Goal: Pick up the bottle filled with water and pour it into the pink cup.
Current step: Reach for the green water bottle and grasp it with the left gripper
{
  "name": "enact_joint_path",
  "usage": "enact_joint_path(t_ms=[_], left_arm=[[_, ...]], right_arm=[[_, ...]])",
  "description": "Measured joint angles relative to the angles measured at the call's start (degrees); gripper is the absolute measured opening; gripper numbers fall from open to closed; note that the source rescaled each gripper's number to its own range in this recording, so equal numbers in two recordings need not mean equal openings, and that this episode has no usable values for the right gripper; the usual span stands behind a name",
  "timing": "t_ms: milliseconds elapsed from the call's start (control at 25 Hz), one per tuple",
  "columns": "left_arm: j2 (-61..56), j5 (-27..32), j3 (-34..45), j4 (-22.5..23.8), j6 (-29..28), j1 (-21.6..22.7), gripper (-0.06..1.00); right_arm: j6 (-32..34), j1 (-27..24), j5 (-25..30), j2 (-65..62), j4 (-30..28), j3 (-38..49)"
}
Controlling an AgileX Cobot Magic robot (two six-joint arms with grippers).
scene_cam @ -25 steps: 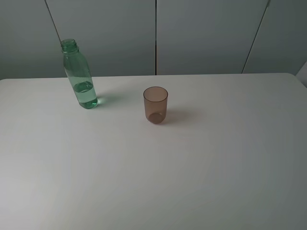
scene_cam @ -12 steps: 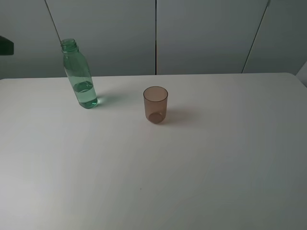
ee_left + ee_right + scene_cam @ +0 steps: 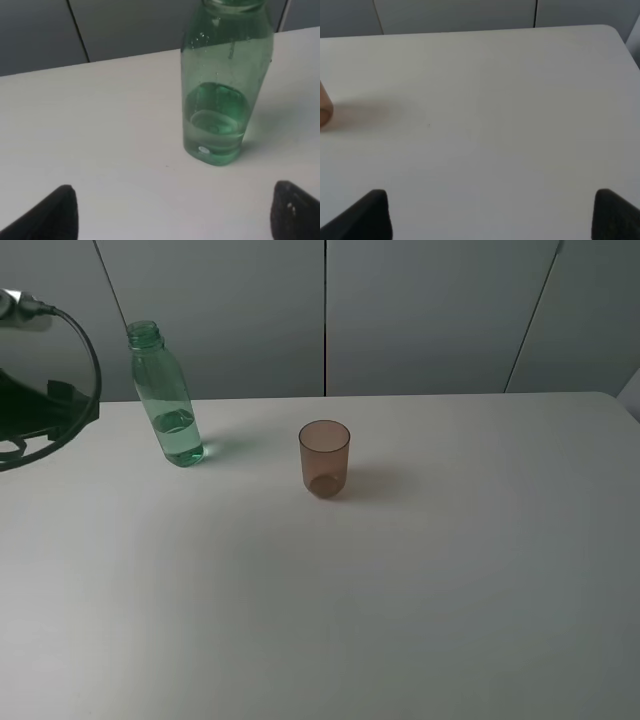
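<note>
Exterior high view: a white tabletop (image 3: 420, 600) is shown before a grey panelled wall (image 3: 430, 310), and two things are stood on it.
Pink cup: a small translucent brownish-pink plastic tumbler (image 3: 324, 458) is stood upright on the tabletop, touched by nothing.
Bottle: a tall transparent green plastic bottle (image 3: 166, 400) is stood upright and uncapped, to the left of the pink cup and a little behind it, well apart from it.
Water: it is seen only in the lower part of the bottle.
Left arm: a dark arm with a looped cable (image 3: 30, 405) is seen further left of the pink cup than the bottle, raised above the tabletop.
Left wrist view: the bottle (image 3: 222, 95) is seen ahead of the left fingers (image 3: 57, 215) and is not touched by them; droplets are seen on its inner wall.
Left fingers: they are spread wide and nothing is held.
Right wrist view: mostly bare tabletop is shown, and a sliver of the pink cup (image 3: 324, 107) is cut off at the picture's edge.
Right fingers (image 3: 370, 215): they are spread wide, nothing is held, and they are kept well apart from the pink cup.
</note>
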Motion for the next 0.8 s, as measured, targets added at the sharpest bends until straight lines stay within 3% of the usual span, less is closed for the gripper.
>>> enact_joint_path(t_ms=[440, 800], left_arm=[[15.6, -20.6, 0.0, 10.5, -4.9, -1.3, 0.94], [20.1, -28.0, 0.0, 12.5, -3.5, -1.0, 0.94]], right_arm=[[0.0, 0.0, 0.0, 0.0, 0.0, 0.0], [0.0, 0.0, 0.0, 0.0, 0.0, 0.0]])
